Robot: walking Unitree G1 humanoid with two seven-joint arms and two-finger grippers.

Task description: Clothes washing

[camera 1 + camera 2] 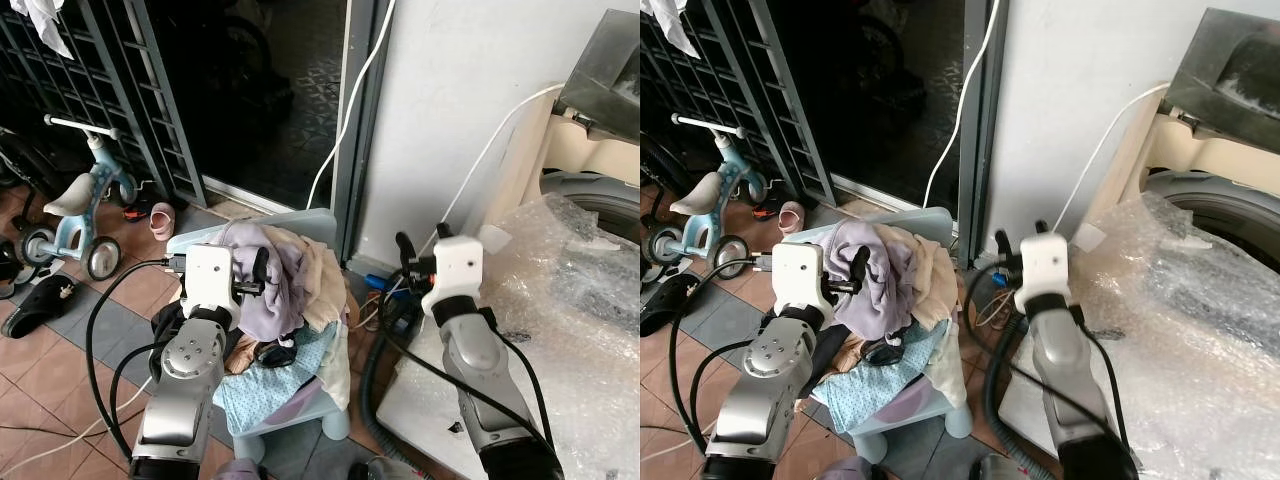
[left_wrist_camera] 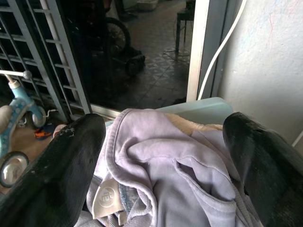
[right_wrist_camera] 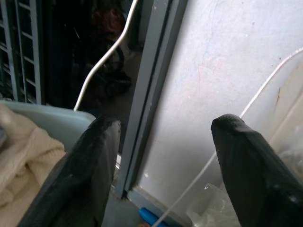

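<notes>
Both silver arms reached up from the lower frame, the left one toward the laundry.

At centre, the left gripper [image 2: 161, 156] hovered spread over a lilac garment [image 1: 275, 285] topping the heaped pale blue basket [image 1: 300, 225], seemingly lined up to grasp it. The right gripper [image 3: 163, 165], also spread and empty, pointed at the wall [image 3: 227, 61], beside the bubble-wrapped washing machine [image 1: 590, 200] at right.

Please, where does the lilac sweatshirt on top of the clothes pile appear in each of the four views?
Left eye: lilac sweatshirt, centre-left, topping the pile.
Right eye, left of centre.
Left wrist, lower middle, between the black fingers.
Right wrist: not in it.
Shared landmark: white cable by the door frame.
</notes>
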